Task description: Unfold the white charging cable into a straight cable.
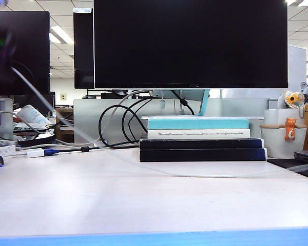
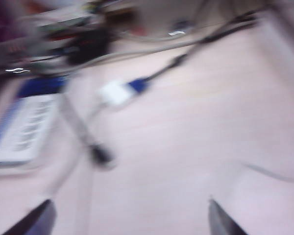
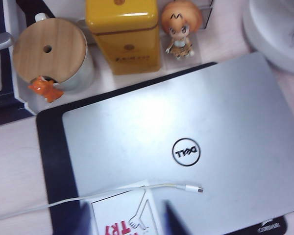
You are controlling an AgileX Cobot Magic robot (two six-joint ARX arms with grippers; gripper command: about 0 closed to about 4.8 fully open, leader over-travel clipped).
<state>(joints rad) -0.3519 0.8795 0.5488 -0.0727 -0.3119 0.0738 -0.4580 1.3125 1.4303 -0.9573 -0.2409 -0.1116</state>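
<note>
The white charging cable (image 3: 88, 197) runs over the black mat and onto the silver laptop (image 3: 186, 112). Its white plug (image 3: 192, 188) lies flat on the lid. My right gripper (image 3: 130, 220) hovers just short of that plug. It is open, its dark fingers (image 3: 172, 218) spread either side of a white card with red letters (image 3: 122, 218), and nothing is held. In the blurred left wrist view my left gripper (image 2: 130, 220) is open over bare desk, with a faint stretch of cable (image 2: 272, 172) off to one side. In the exterior view the cable (image 1: 220, 176) slants down from the upper left, then runs right along the desk, and a dark blurred part of my left gripper shows at the upper left edge.
A wooden-lidded mug (image 3: 49, 51), a yellow tin (image 3: 122, 34) and a figurine (image 3: 180, 27) stand behind the laptop. A book stack (image 1: 200, 138) sits under the monitor (image 1: 190, 43). A white adapter with a blue plug (image 2: 117, 93), a power strip (image 2: 24, 127) and black cables (image 1: 113, 123) lie at the left.
</note>
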